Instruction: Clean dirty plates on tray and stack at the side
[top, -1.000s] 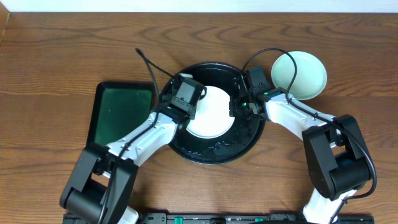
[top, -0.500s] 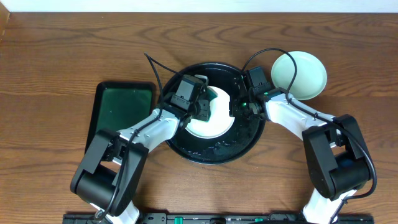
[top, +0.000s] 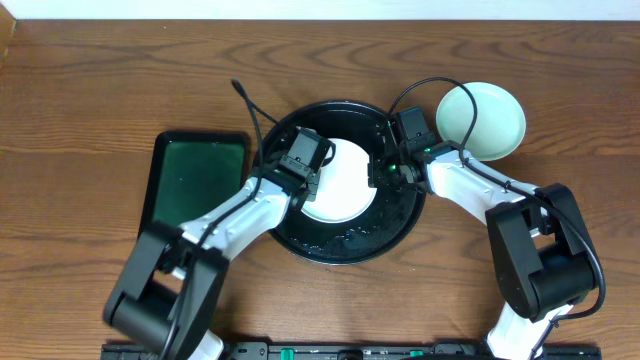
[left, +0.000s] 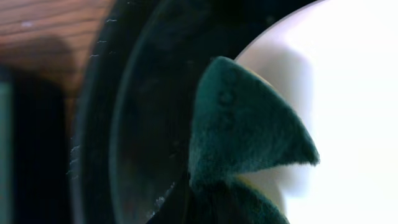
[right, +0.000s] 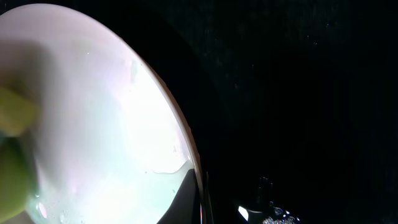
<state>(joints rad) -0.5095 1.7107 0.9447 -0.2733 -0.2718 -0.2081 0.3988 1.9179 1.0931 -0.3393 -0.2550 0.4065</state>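
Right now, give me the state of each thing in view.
left gripper: shut on sponge
right gripper: shut, at tray plate right rim
tray plate: in black tray, wet, no smear showing
black tray: wet, droplets
side plate: on table, right of black tray
green tray: on table, left of black tray

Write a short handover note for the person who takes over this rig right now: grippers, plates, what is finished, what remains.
Left gripper: shut on a dark green sponge, whose tip is on the left edge of the white plate.
Right gripper: shut at that plate's right rim; whether it pinches the rim is not visible.
Things: the white plate lies on the black tray, which looks wet. A pale mint plate sits on the table, right of the tray. Only two plates are visible.
Done: probably the mint plate, set aside.
Left: finish wiping the white plate, then stack it on the mint one.
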